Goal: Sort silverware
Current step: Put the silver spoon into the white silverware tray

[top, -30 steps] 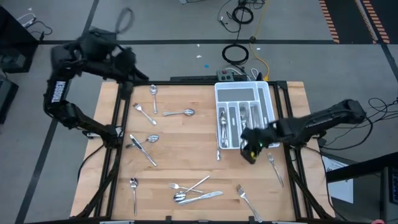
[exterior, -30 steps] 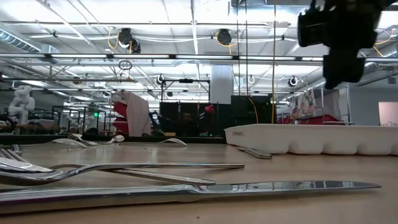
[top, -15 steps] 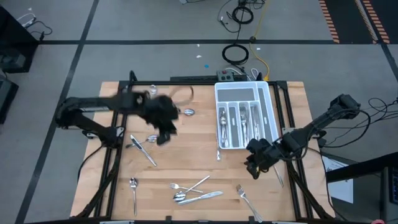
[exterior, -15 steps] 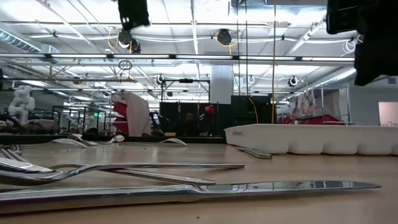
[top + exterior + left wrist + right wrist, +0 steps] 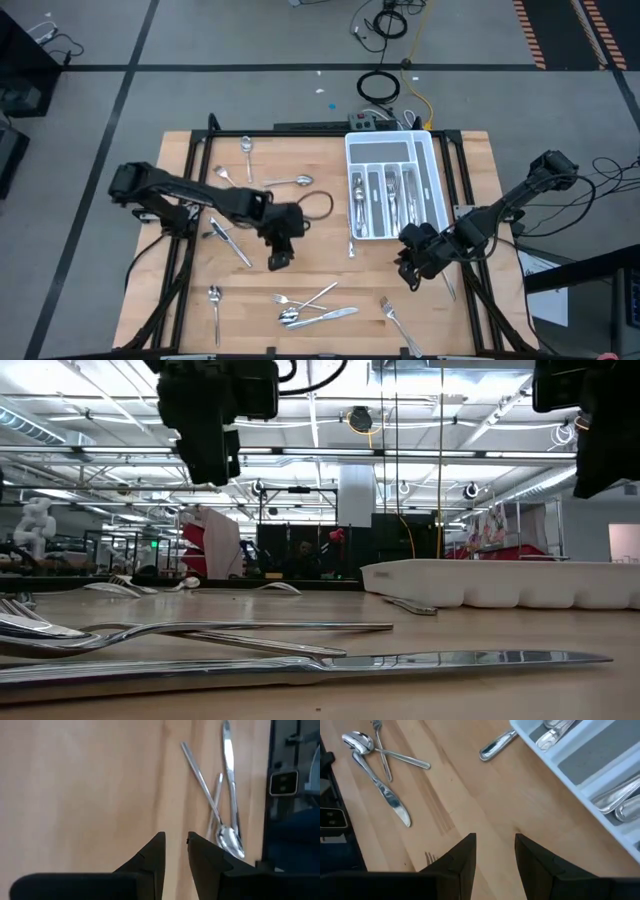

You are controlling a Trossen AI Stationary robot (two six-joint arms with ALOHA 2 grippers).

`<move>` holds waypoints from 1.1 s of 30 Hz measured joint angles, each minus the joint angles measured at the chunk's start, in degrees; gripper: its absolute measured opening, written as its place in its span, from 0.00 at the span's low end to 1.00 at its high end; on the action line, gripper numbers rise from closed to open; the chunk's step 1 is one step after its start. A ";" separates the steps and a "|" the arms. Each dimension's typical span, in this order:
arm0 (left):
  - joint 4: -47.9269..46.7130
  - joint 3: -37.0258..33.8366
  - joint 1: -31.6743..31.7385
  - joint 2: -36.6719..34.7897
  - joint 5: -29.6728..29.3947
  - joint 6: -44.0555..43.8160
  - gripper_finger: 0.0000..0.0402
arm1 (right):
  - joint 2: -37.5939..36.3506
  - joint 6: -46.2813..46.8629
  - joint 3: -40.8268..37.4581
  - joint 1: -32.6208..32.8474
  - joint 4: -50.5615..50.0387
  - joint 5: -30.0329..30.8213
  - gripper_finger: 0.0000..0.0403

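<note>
Left end effector (image 5: 279,259) slightly parted, empty, above table; right end effector (image 5: 405,277) likewise

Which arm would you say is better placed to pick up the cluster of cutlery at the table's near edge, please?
Probably the left. The left gripper hangs open and empty almost directly above the crossed pile, which lies at the right of its wrist view. The right gripper, also open and empty, sits farther off, beside the tray.

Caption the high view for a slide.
Both end effectors, left and right, hover empty above scattered silverware beside the white tray.
</note>
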 joint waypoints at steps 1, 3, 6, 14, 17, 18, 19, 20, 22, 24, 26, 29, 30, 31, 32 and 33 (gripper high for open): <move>1.42 0.00 -0.90 0.87 0.14 -0.90 0.22 | 0.02 0.00 0.00 0.00 -0.30 -0.02 0.31; 3.67 0.02 -3.03 2.47 0.23 -2.57 0.22 | 0.00 -0.10 0.00 0.01 -0.83 -0.01 0.31; 6.12 0.06 -5.70 4.67 -1.21 -6.74 0.22 | 0.02 -0.15 0.00 0.00 -1.20 -0.02 0.31; 13.15 0.08 -10.97 9.10 -10.50 -20.74 0.22 | 0.13 -1.84 0.00 0.00 -1.88 1.40 0.31; 17.41 0.37 -12.31 10.86 -12.50 -25.69 0.22 | 0.30 -1.78 0.00 0.00 -1.96 1.44 0.31; 18.87 0.82 -12.67 11.68 -12.67 -26.40 0.22 | 0.38 -1.66 0.00 0.00 -1.96 1.42 0.31; 20.14 1.30 -13.12 12.54 -12.79 -27.17 0.22 | 0.41 -1.54 0.00 0.00 -1.96 1.38 0.31; 20.92 1.66 -13.54 13.43 -12.97 -27.64 0.22 | 0.39 -1.38 0.00 0.00 -1.92 1.38 0.31; 21.62 3.00 -14.78 15.64 -12.92 -27.73 0.22 | 0.41 -1.12 0.00 0.00 -1.85 1.36 0.31; 20.98 4.63 -16.02 17.94 -12.82 -27.54 0.22 | 0.42 -1.04 -0.02 0.00 -1.86 1.36 0.31; 20.78 6.16 -17.14 19.93 -12.75 -27.52 0.22 | 0.44 -1.03 -0.02 0.00 -1.83 1.39 0.31; 16.65 8.57 -18.34 22.60 -12.87 -27.31 0.22 | 0.46 -0.56 -0.02 0.00 -1.81 1.40 0.31; 15.02 9.44 -18.62 23.26 -13.29 -26.94 0.22 | 0.46 -0.46 -0.02 0.00 -1.81 1.40 0.31; 13.19 10.16 -18.88 23.66 -14.26 -26.09 0.22 | 0.46 -0.40 -0.02 0.00 -1.77 1.40 0.31; 11.38 10.73 -19.13 23.94 -15.35 -25.81 0.22 | 0.46 -0.37 -0.02 0.00 -1.59 1.42 0.31; 10.28 11.17 -19.25 24.05 -16.51 -25.43 0.22 | 0.46 -0.37 -0.02 0.00 -1.31 1.41 0.31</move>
